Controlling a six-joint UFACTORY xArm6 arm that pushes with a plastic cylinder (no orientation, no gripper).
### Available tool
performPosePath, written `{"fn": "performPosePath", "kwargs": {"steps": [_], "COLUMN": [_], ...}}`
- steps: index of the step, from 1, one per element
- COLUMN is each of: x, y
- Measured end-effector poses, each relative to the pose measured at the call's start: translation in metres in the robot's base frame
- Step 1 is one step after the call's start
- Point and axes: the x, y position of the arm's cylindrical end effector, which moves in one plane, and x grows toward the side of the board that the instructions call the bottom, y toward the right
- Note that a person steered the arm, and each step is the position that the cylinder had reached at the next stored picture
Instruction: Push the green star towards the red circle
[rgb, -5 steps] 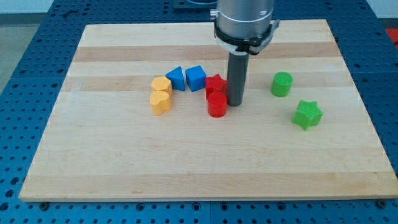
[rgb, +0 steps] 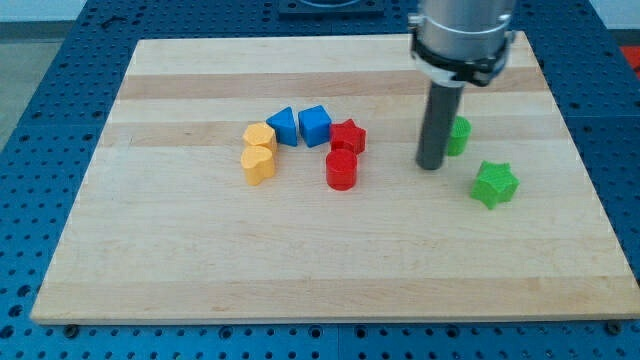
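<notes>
The green star (rgb: 494, 184) lies on the wooden board (rgb: 320, 260) at the view's right. The red circle, a short red cylinder (rgb: 341, 169), stands near the board's middle, just below a red star (rgb: 348, 137). My tip (rgb: 431, 165) is on the board between them, closer to the green star: about 60 px to the star's left and a little above it, not touching it. The rod stands right beside a green cylinder (rgb: 459, 134), partly covering its left side.
A blue triangle-like block (rgb: 283, 126) and a blue cube (rgb: 314, 125) sit left of the red star. Two orange-yellow blocks (rgb: 258, 136) (rgb: 257, 164) stand further left. The board's right edge is close to the green star.
My tip has moved to the view's right, from beside the red blocks to beside the green cylinder. The red circle still sits right up against the red star. The green star has not moved.
</notes>
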Motion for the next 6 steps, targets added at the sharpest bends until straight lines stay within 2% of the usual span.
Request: {"fn": "performPosePath", "kwargs": {"steps": [2, 3, 4, 6], "x": [-0.009, 0.000, 0.038, 0.065], "y": [0.105, 0.122, 0.114, 0.030]}}
